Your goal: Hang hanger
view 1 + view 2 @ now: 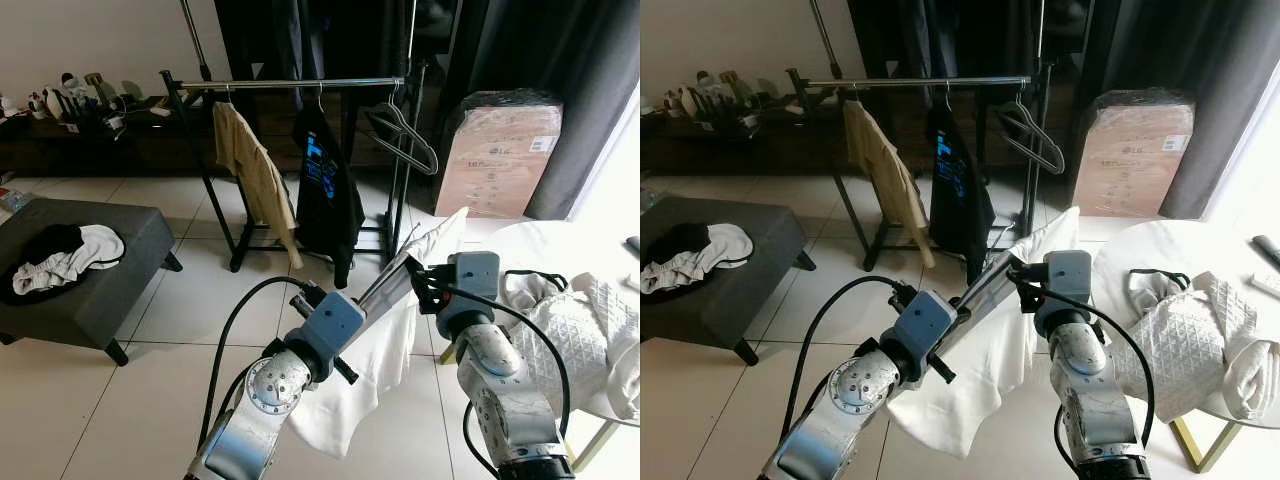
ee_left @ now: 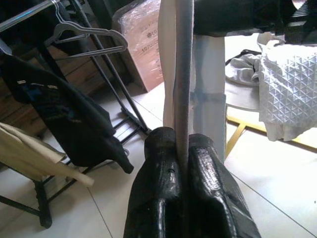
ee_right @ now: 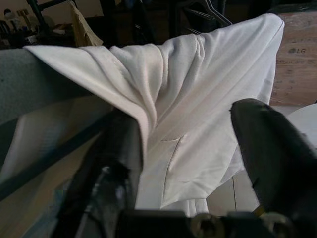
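Observation:
My left gripper (image 2: 181, 139) is shut on the grey bar of a hanger (image 1: 388, 283) that carries a white shirt (image 1: 365, 365), held low in front of me. The right gripper (image 3: 183, 124) is open at the hanger's upper end, its fingers (image 3: 262, 144) spread on either side of the shirt's shoulder cloth. Further ahead stands a black clothes rack with a metal rail (image 1: 300, 85). A beige garment (image 1: 255, 175) and a black T-shirt (image 1: 325, 185) hang from it, and empty hangers (image 1: 405, 135) hang at its right end.
A grey ottoman (image 1: 120, 290) with a pile of clothes (image 1: 60, 260) stands on the left. To the right is a round white table (image 1: 540, 240) holding quilted white laundry (image 1: 580, 330). A wrapped cardboard box (image 1: 500, 150) stands beside the rack.

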Available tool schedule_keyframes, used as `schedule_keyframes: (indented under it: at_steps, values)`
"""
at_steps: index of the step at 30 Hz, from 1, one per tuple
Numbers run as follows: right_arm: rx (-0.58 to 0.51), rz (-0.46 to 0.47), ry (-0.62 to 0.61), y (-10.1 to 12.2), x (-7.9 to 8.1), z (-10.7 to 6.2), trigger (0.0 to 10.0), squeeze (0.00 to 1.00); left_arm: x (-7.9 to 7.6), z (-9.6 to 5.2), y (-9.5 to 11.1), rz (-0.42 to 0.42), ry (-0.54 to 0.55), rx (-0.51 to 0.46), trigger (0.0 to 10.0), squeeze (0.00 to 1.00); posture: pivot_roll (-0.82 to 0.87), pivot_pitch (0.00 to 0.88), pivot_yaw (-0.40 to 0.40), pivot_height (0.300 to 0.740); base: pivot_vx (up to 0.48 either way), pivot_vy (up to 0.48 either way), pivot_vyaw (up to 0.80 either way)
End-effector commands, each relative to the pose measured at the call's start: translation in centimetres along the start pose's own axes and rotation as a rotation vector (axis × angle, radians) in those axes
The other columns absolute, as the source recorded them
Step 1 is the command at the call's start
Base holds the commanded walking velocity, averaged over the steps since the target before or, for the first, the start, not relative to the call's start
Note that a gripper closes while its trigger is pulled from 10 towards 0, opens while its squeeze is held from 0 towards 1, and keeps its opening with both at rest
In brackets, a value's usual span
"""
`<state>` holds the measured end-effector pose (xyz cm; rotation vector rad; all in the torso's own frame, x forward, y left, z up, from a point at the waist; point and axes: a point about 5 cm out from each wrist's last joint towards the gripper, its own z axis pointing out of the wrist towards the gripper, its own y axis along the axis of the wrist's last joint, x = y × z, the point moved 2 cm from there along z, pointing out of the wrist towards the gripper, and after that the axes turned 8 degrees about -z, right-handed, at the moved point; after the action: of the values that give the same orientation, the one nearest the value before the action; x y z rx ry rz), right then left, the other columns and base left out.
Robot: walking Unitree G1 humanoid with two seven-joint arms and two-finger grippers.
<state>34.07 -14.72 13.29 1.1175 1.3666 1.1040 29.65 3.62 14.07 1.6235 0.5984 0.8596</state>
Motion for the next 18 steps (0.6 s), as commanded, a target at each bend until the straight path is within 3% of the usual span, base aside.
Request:
schedule_keyframes:
  at_steps: [1, 18]
  values:
    - [-0.002, 0.007, -0.02, 0.09, -0.39, 0.22, 0.0, 0.0, 0.09, -0.24, 1.01, 0.02, -0.004, -0.032, 10.0, 0.0, -0.17, 0.079, 0.038, 0.74, 0.0, 0.0, 0.0]
    - [-0.007, 0.007, -0.036, 0.18, -0.88, 0.33, 0.0, 0.0, -0.22, -0.38, 0.73, 0.026, -0.032, -0.012, 10.0, 0.0, -0.17, 0.079, 0.039, 0.74, 0.0, 0.0, 0.0]
